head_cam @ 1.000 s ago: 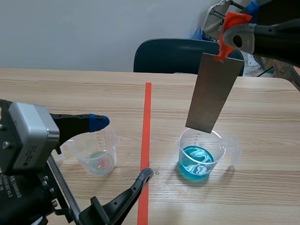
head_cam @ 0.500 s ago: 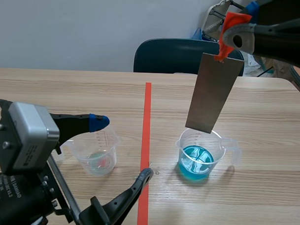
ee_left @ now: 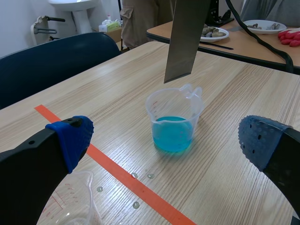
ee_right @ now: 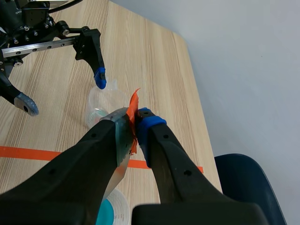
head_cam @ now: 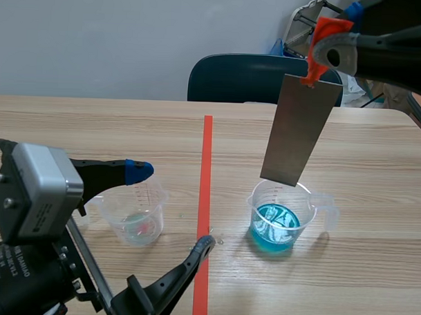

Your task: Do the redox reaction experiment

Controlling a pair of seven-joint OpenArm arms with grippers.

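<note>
Scene view: flat grey metal strip [head_cam: 299, 129] above clear plastic beaker [head_cam: 306, 208]

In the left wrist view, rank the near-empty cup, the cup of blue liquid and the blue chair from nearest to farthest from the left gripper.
1. The near-empty cup, beside one finger of the left gripper.
2. The cup of blue liquid, ahead, across the tape line.
3. The blue chair, beyond the table's edge.

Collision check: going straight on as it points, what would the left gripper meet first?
Probably the measuring cup of blue liquid, centred ahead of its open jaws; depth is unclear.
</note>
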